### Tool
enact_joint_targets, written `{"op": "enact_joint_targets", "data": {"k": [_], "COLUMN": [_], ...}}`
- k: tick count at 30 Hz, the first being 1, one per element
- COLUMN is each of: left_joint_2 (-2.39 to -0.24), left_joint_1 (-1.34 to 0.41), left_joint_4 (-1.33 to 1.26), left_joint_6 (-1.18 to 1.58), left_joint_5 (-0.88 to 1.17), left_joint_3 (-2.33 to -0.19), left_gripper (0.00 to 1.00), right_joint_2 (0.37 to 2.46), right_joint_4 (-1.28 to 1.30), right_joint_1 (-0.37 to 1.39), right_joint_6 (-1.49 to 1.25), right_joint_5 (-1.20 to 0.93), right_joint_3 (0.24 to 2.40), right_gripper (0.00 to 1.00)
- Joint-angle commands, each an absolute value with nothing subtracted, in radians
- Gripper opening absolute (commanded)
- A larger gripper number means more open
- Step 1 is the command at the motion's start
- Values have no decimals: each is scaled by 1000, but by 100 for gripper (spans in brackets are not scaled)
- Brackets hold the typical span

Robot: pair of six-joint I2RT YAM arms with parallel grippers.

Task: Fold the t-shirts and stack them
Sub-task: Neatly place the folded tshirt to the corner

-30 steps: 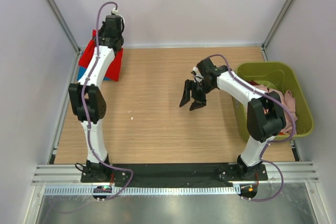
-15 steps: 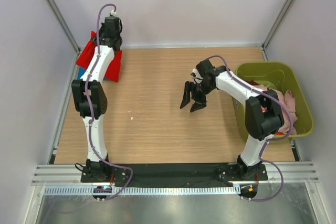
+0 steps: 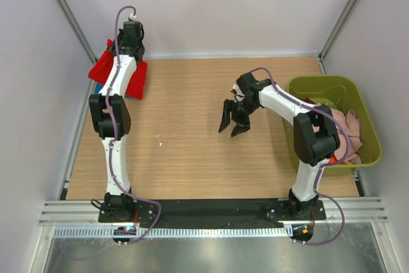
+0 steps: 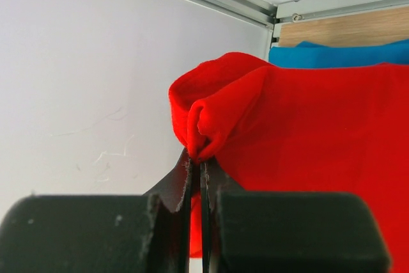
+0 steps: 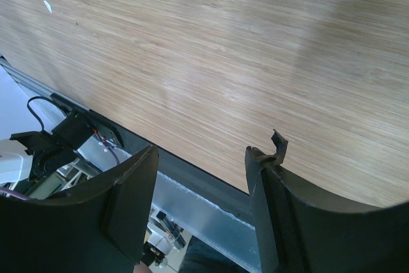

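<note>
A bright red t-shirt [image 3: 102, 67] lies at the table's far left corner on top of a blue t-shirt [image 3: 97, 87]. My left gripper [image 3: 128, 41] is shut on a bunched fold of the red t-shirt [image 4: 307, 119] and holds it up by the back wall; the blue one [image 4: 339, 54] shows just behind. My right gripper [image 3: 231, 119] is open and empty above the middle of the table; in the right wrist view [image 5: 201, 177] only bare wood lies below it. Pale pink t-shirts [image 3: 348, 131] lie in the bin, with a bit of orange cloth [image 3: 339, 162].
An olive-green plastic bin [image 3: 365, 103] stands at the table's right edge. White walls close in the back and sides. A black rail [image 3: 211, 208] runs along the near edge by the arm bases.
My left gripper has moved down and a little to the left, pulling the red t-shirt's edge out to the left. The right gripper has hardly moved.
</note>
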State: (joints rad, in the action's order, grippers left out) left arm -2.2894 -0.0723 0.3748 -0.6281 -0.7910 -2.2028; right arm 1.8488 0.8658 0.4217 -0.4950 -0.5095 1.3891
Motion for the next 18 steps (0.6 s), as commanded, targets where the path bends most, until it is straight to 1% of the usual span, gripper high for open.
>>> {"op": "enact_joint_targets", "data": {"k": [1,9,16,18], "left_joint_2": [-2312,-2371,-2434,-2465], "left_joint_1": [-60,-18,-5,29], "left_joint_4": [301,299,295,296], "left_joint_6": [-617,-580,-557,-543], "left_joint_5": [-788,-755,-718,-715], "left_joint_3": [-2267,-2325,-2355,-2381], "left_gripper": [0,0,0,0], "right_joint_2": [1861,1905,1954,1966], "right_joint_4": [880,882,896,899], "right_joint_1": [422,422,422,423], "right_joint_6": [-483,-479,-477,-476], "right_joint_5": [-506,-503,-499,-492], "right_joint_3": [1436,1442,1491,1497], "right_gripper": [63,63,63,63]}}
